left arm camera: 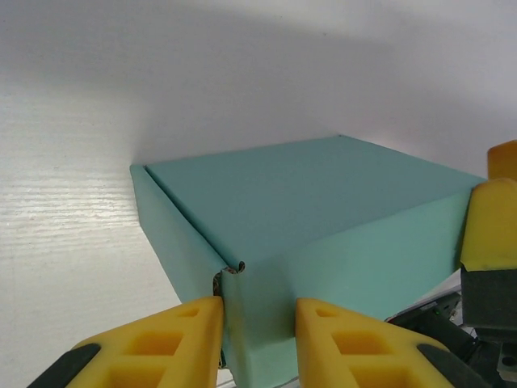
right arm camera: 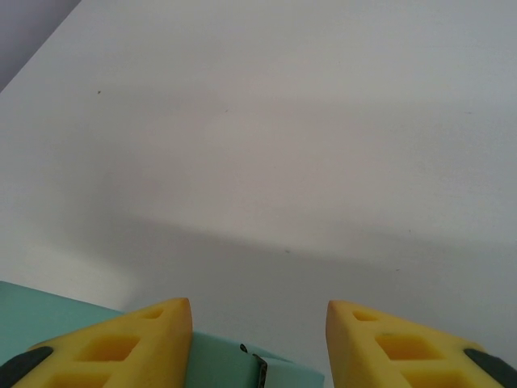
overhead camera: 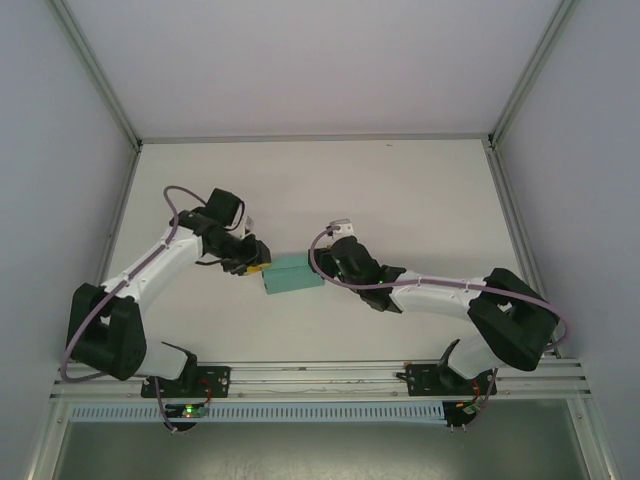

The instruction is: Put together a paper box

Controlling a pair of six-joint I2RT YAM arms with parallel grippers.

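Teal paper box (overhead camera: 292, 276) sits mid-way across the table (overhead camera: 400, 190), folded up w/ lid down, btwn both arms. L gripper (left arm camera: 258, 311) straddles the box's near corner, fingers (left arm camera: 190, 339) touching card on either side. Real clamp or just contact, can't tell. R gripper (right arm camera: 258, 311) is at the opposite end, fingers apart w/ box edge low btwn them. Holding or not, can't tell.

Risks:
- The corner seam (left arm camera: 232, 267) looks nicked and slightly gapped, so more squeeze there prob crushes the thin card or pops the side wall out.
- If the arms push unevenly, box may twist or skid on the smooth top.
- Lid tab seating isn't visible, so lid may spring up on release.
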